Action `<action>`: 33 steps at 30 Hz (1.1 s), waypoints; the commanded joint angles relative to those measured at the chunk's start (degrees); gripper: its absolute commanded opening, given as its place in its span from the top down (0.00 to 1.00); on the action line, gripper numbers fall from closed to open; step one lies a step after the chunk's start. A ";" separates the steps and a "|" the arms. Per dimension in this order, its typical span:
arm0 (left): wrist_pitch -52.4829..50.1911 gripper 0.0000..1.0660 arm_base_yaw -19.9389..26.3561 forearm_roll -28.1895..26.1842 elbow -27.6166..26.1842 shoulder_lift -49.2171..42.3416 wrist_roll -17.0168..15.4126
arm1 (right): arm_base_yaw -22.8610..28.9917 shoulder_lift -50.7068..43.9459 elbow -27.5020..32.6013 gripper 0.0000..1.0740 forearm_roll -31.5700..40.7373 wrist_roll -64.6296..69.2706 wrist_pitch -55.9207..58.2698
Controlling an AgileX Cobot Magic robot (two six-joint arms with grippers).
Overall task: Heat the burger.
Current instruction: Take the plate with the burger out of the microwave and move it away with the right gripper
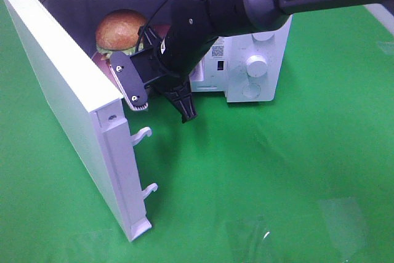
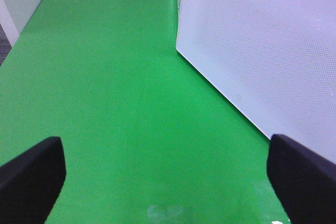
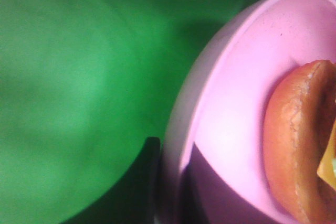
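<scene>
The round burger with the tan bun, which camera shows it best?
The exterior high view: the round burger with the tan bun sits whole-domed inside the open white microwave. The right wrist view shows only its edge on the pink plate; the left wrist view shows none.

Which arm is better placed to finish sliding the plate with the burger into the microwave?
Right. The right gripper is shut on the pink plate carrying the burger at the microwave mouth. The left gripper hangs open outside the door.

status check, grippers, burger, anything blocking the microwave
Left gripper open, empty. Right gripper shut on pink round plate. Tan-bun burger inside white microwave; door open, unobstructed.
</scene>
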 commanded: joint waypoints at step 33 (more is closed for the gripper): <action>-0.80 0.08 0.23 -0.11 0.06 -0.92 0.00 | -2.41 -21.37 29.22 1.00 6.07 -11.00 -17.25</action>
